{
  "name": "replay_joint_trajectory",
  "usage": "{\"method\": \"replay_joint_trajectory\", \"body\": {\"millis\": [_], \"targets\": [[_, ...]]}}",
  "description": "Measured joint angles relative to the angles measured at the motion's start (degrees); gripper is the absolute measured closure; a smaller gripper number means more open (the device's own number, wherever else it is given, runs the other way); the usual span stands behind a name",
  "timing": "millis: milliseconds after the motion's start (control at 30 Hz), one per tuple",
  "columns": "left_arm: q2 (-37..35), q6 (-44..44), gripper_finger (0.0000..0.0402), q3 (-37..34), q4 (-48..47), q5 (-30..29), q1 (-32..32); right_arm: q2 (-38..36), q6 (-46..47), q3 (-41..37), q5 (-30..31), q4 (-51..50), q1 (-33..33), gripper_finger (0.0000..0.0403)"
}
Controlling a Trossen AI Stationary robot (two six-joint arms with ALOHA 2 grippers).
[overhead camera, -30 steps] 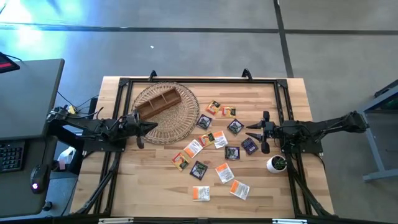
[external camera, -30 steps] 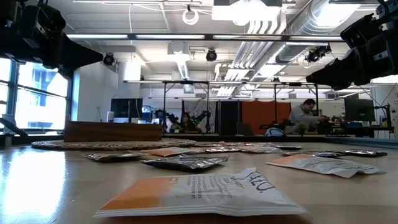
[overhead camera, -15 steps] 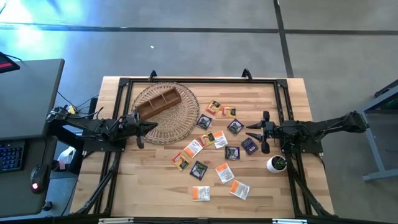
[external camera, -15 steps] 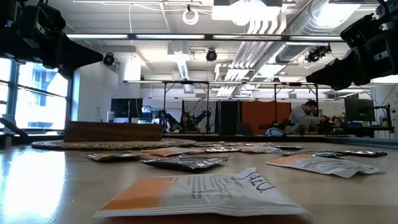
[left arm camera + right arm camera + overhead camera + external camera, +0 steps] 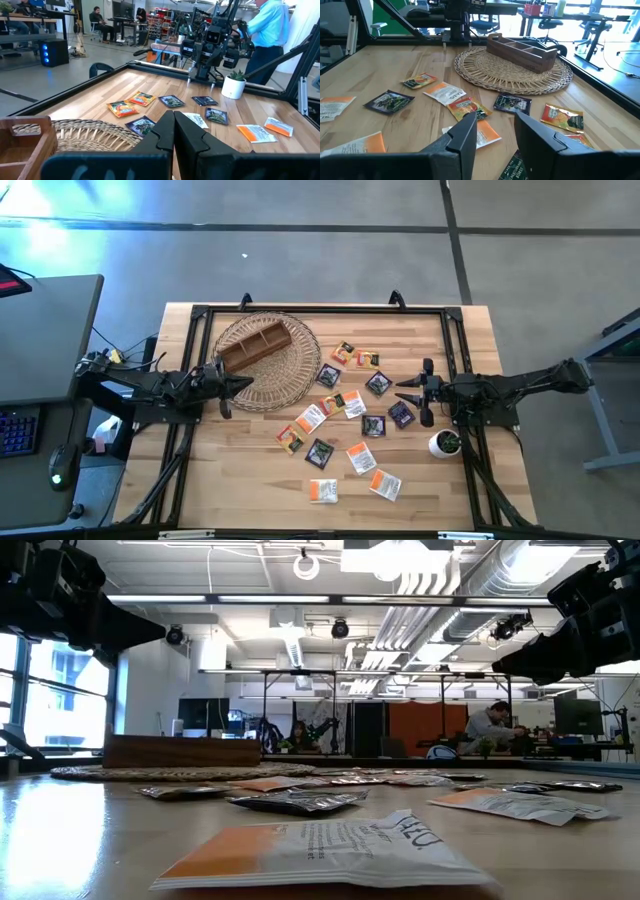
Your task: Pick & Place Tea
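We see glossy, crinkled foil-like tea sachets [image 5: 361,457] on a smooth pale wood table [image 5: 250,470], a rough woven wicker mat [image 5: 295,368], and a matt brown wooden box [image 5: 255,346].

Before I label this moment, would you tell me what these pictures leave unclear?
- Wooden box compartments: too small from above; edge-on in the low view; the picture's edge cuts them in the left wrist view.
- Sachet print: small and slanted, low view.
- Plant pot: absent from the low view.
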Motion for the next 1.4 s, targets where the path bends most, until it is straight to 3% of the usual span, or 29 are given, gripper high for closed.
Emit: {"method": "replay_joint_trajectory", "body": {"millis": [300,533,700,900,1100,1233,1400], "targets": [[0.02,0.00,0.0401,0.00,0.02,0.00,0.00,0.02,-0.25,0.01,0.22,0.55,-0.02,0.0274],[0.00,3.52,0.0401,0.01,0.63,-3.25,0.02,0.00,-0.46,0.01,6.35,1.07,-0.04,0.0274],[0.00,3.12,0.0401,0.01,0.32,-3.28,0.02,0.02,-0.48,0.01,7.14,2.17,-0.02,0.0274],[0.11,3.42,0.0401,0.00,2.95,-3.52,0.02,0.04,4.79,0.02,17.77,11.03,-0.06,0.0274],[0.14,4.56,0.0401,0.00,8.94,-8.90,0.02,0.74,5.20,0.01,25.54,14.25,-0.28,0.0274],[0.20,4.55,0.0401,0.00,10.67,-9.81,0.02,2.80,5.87,1.38,24.81,16.45,-2.73,0.0274],[0.23,5.30,0.0401,0.00,15.67,-9.86,0.02,9.00,4.16,7.09,19.61,16.85,-8.28,0.0274]]}}
